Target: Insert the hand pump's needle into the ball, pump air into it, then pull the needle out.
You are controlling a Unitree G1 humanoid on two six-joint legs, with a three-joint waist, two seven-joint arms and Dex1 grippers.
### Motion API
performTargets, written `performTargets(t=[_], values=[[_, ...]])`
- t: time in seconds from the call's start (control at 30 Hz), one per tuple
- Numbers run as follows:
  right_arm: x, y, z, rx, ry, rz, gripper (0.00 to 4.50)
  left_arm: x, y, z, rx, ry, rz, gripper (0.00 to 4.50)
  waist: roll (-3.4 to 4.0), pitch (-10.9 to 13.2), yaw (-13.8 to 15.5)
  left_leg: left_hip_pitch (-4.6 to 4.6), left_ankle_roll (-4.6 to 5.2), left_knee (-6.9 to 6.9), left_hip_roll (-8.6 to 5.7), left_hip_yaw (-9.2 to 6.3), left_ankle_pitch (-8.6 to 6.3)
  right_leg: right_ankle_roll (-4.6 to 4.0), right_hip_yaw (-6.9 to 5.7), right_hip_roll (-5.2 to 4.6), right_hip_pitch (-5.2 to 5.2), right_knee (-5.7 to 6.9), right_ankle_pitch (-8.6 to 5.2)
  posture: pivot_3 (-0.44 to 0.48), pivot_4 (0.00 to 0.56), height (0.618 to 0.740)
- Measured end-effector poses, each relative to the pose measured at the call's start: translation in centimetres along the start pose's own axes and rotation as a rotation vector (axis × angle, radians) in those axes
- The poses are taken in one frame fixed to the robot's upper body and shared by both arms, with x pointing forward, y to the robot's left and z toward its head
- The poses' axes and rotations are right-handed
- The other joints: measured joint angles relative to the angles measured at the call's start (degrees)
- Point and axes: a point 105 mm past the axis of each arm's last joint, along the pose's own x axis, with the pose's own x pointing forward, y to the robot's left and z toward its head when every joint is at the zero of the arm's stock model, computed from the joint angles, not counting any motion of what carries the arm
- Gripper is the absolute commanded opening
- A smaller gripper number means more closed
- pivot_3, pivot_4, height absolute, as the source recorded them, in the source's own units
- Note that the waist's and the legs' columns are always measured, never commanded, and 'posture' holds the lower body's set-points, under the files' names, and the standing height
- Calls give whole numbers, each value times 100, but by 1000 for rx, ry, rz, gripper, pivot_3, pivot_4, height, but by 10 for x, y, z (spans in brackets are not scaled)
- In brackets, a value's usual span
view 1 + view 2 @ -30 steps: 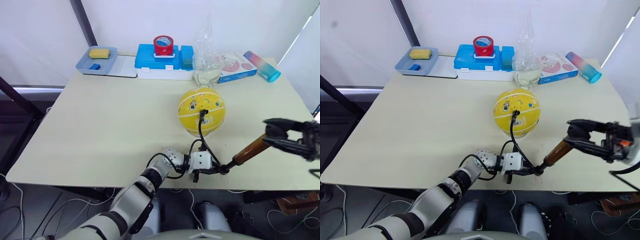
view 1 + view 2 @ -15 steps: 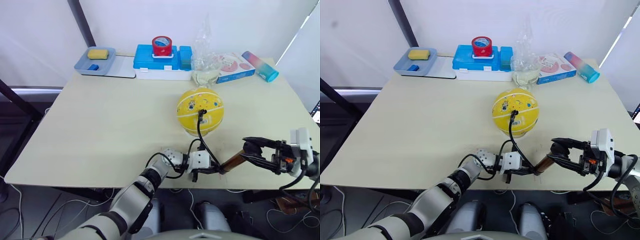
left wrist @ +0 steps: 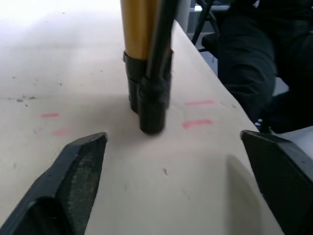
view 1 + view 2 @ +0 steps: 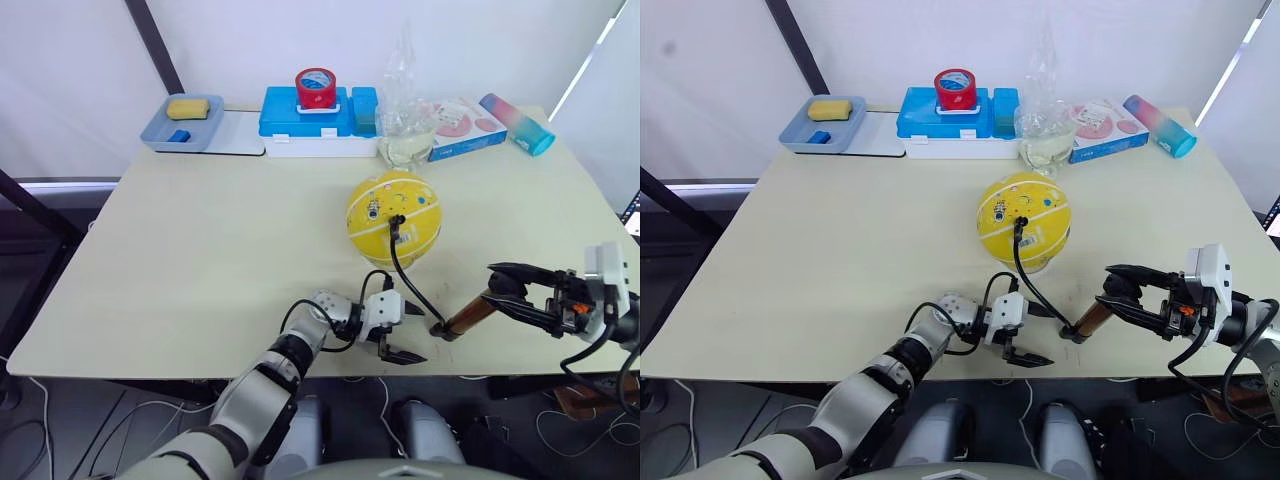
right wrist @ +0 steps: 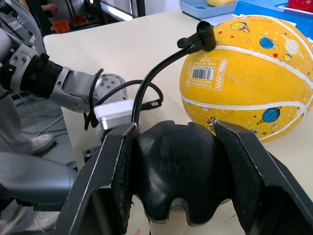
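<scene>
Left arm: my left gripper has let go of the pump's lower end; a second ago it was clamped there, now its jaws stand wide apart just short of the black end cap, which I see between them in the left wrist view.
Right arm: my right gripper has its jaws closed around the black handle, and it has come lower and nearer the ball than a second ago.
Pump: the hand pump leans with its bottom cap on the bench near the front edge, to the right of the ball; less gold tube shows than before, so I judge a push stroke is just finished.
Ball: the ball sits mid-bench, round, with the hose running into its front.
Meaning: with the base unheld, I think pumping is over or paused, and pulling out comes next.
Hard to see: the needle itself is buried under its black fitting; I cannot confirm how deep it sits.
</scene>
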Motion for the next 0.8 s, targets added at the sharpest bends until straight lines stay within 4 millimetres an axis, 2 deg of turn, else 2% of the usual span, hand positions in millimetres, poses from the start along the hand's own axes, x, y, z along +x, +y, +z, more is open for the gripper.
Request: performTargets(t=[0.2, 0.4, 0.47, 0.8], values=[[2, -1, 4, 10, -16, 9, 1999, -16, -8, -2, -5, -33, -8, 4500, 11, 8, 3, -11, 0, 0, -1, 10, 0, -2, 13, -1, -15, 3, 1, 0, 150, 739], [-3, -4, 11, 6, -16, 11, 1999, -43, -18, -3, -33, -65, 5, 4500, 35, 23, 7, -36, 0, 3, -4, 13, 1, -4, 19, -4, -41, 9, 3, 0, 150, 739], [-3, -3, 12, 12, -12, 19, 1999, -48, -20, 0, -30, -80, 7, 4500, 39, 26, 10, -43, 0, 4, -5, 11, 1, -5, 19, -4, -45, 10, 4, 0, 150, 739], [-17, -3, 21, -15, 94, 62, 1999, -110, -25, 32, 10, -150, 111, 4500, 65, 42, 12, -62, 0, 15, -8, 11, 2, -6, 20, -6, -59, 13, 5, 0, 150, 739]])
